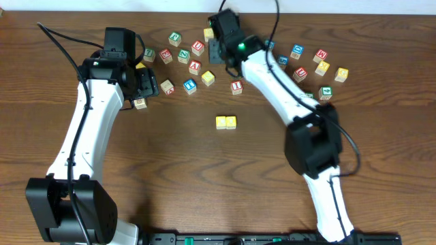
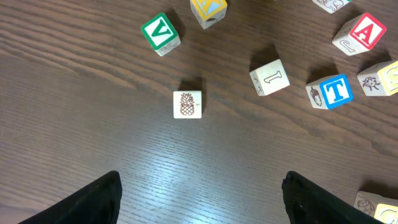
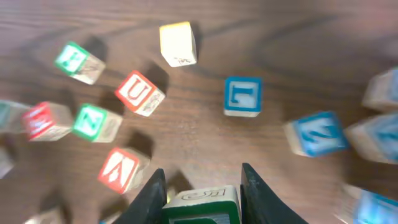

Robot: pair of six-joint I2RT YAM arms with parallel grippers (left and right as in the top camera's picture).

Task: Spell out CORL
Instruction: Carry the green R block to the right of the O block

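Two yellow blocks (image 1: 226,122) sit side by side at the table's middle; I cannot read their letters. My right gripper (image 1: 216,53) is over the block cluster at the back, shut on a green-edged block (image 3: 202,204). A blue L block (image 3: 242,96) lies ahead of it, apart from the fingers, with a red U block (image 3: 138,92) to the left. My left gripper (image 1: 151,83) is open and empty over bare wood (image 2: 202,193). A pineapple block (image 2: 187,104) lies ahead of it.
Loose blocks are scattered along the back (image 1: 191,58) and back right (image 1: 320,64). The left wrist view shows a green V block (image 2: 160,32), a "1" block (image 2: 269,77), a blue T block (image 2: 331,91) and a red A block (image 2: 362,32).
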